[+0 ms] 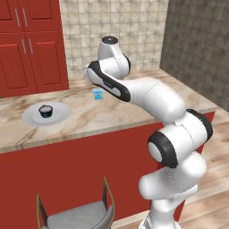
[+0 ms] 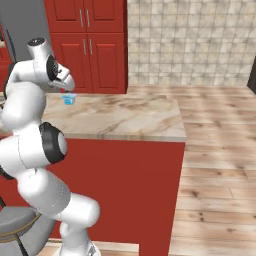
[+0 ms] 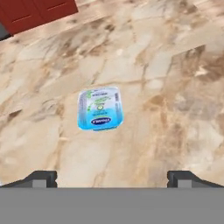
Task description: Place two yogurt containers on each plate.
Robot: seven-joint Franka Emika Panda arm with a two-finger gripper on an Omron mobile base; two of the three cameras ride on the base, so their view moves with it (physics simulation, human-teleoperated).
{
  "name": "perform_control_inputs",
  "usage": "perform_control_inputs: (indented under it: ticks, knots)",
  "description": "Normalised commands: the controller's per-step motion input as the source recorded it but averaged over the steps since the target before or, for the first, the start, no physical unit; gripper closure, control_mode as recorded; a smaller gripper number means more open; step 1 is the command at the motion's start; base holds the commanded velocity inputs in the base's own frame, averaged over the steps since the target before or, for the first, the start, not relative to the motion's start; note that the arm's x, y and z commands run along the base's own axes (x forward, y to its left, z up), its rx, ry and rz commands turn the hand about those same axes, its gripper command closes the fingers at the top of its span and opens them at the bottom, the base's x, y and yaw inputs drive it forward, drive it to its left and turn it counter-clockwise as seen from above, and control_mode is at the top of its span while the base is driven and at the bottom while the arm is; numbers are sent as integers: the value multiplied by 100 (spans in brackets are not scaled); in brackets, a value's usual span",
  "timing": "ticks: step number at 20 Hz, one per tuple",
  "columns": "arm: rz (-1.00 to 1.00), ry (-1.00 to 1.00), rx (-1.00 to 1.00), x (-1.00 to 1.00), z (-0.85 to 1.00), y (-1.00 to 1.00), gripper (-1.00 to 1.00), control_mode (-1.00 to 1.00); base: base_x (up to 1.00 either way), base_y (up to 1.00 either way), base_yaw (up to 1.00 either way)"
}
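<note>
A light-blue yogurt container (image 3: 99, 108) with a printed paler lid lies on the marble counter (image 3: 175, 87), alone and off any plate. From the base cameras it is a small blue tub (image 1: 98, 94) (image 2: 68, 99) just past my arm. My gripper (image 3: 112, 179) hangs above it, open, the two fingertips (image 3: 41, 178) spread wide with nothing between them. One round pale plate (image 1: 31, 117) rests at the counter's left end. It carries a small dark cup-shaped thing with a pale top (image 1: 45, 110); I cannot tell what it is.
Red cabinets (image 1: 31, 44) stand behind the counter's left part and a tiled wall (image 1: 134, 27) behind the rest. The counter's front edge (image 1: 89, 134) runs over a red panel. A grey chair (image 1: 76, 217) stands on the floor in front of it.
</note>
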Motion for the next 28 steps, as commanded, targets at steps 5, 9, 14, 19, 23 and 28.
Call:
perform_control_inputs:
  ticks: [5, 9, 14, 19, 23, 28]
  knots:
    - [1, 32, 0, 74, -2, -8, -100, -100, 0, 0, 0]
    - [2, 20, -2, 19, -34, 11, -100, -100, 0, 0, 0]
    - [3, 18, -3, 16, -38, 19, -100, -100, 0, 0, 0]
    - [1, 4, 0, 20, -19, 12, -100, -100, 0, 0, 0]
    - [0, 0, 0, 29, -14, 3, -100, -100, 0, 0, 0]
    - [0, 2, -3, 6, -34, -4, -100, -100, 0, 0, 0]
